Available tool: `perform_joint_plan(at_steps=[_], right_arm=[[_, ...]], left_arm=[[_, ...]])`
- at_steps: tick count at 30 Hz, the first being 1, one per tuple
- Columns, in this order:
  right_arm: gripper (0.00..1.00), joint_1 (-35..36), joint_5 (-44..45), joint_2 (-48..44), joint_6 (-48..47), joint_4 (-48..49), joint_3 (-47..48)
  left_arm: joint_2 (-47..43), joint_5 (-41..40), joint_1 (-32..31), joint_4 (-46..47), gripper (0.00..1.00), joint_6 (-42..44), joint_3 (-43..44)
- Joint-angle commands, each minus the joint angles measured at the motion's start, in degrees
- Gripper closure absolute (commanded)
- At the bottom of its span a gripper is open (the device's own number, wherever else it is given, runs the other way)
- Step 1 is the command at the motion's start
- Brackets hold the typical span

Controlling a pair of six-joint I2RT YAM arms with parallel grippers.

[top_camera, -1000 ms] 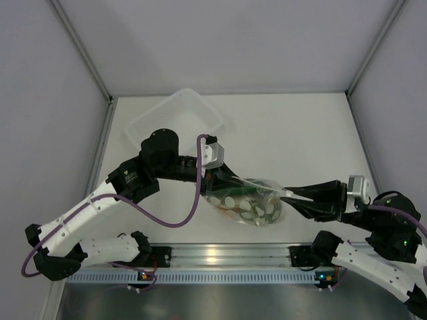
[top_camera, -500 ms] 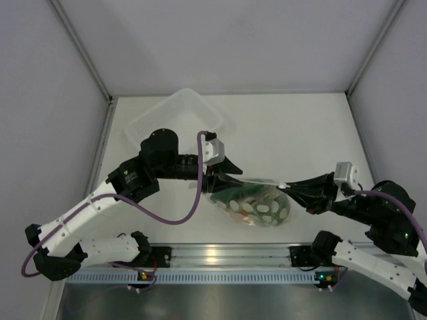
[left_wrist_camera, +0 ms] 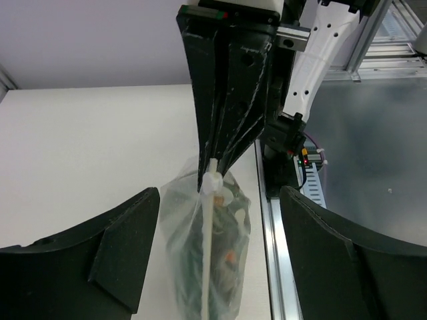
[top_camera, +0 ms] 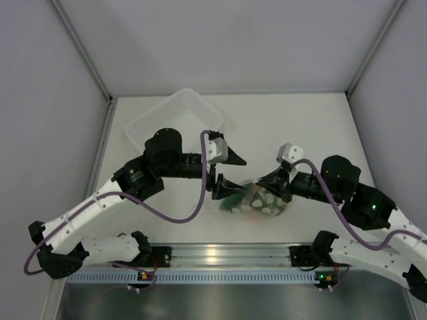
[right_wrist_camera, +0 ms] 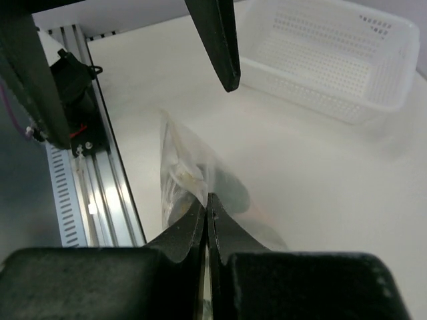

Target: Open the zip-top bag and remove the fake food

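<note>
The zip-top bag (top_camera: 259, 201) is a small clear pouch hanging from its top edge near the table's front. My right gripper (top_camera: 261, 183) is shut on that edge; in the right wrist view its jaws (right_wrist_camera: 208, 200) pinch the plastic of the bag (right_wrist_camera: 181, 175). My left gripper (top_camera: 244, 173) is open just left of the bag and holds nothing. In the left wrist view its fingers (left_wrist_camera: 130, 247) stand wide on either side of the bag (left_wrist_camera: 200, 267) and its white zip strip (left_wrist_camera: 208, 233). The fake food (top_camera: 248, 202), green and orange pieces, is inside the bag.
A white perforated basket (top_camera: 175, 117) sits at the back left, behind the left arm, and shows in the right wrist view too (right_wrist_camera: 333, 63). The aluminium rail (top_camera: 220, 253) runs along the near edge, close in front of the bag.
My left gripper opened and let go of the bag. My right gripper shut on the bag's top edge, swung left and back, and the bag now hangs from it.
</note>
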Motion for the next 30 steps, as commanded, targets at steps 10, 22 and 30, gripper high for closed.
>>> perform_joint_plan(at_steps=[10,22,30], right_arm=[[1.0,0.58,-0.29,7.36,0.98,-5.36,7.31],[1.0,0.58,-3.37,4.03,-1.75,-5.18,4.15],[1.0,0.58,-6.53,3.05,-3.15,-5.53,3.44]], left_arm=[[3.09,-6.5,-3.82,7.92,0.26,3.8,-5.68],[0.72,-10.46,-3.91,8.53,0.2,5.2,-7.09],[0.72,-5.55,-3.91,9.15,0.17,3.89,-6.74]])
